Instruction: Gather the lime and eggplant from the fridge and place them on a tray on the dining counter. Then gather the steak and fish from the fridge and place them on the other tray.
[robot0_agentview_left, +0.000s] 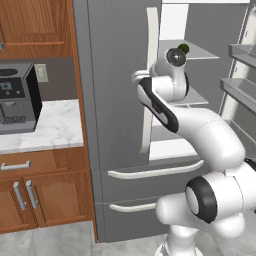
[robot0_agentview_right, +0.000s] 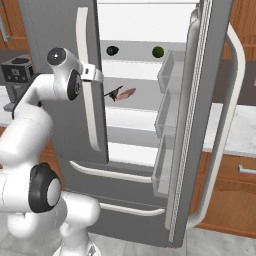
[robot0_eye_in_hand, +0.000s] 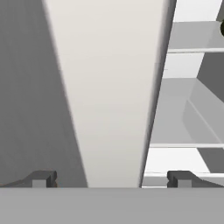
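The lime (robot0_agentview_right: 158, 52) and the eggplant (robot0_agentview_right: 112, 50) sit well apart on an upper shelf of the fridge (robot0_agentview_right: 60, 75), whose right door stands open while the left one is closed. The tool (robot0_eye_in_hand: 111, 178) is wide open and empty, its tips straddling the left door's white handle (robot0_eye_in_hand: 109, 96). Judging by this, the fridge-opening step is in hand: next, close on the handle and pull.
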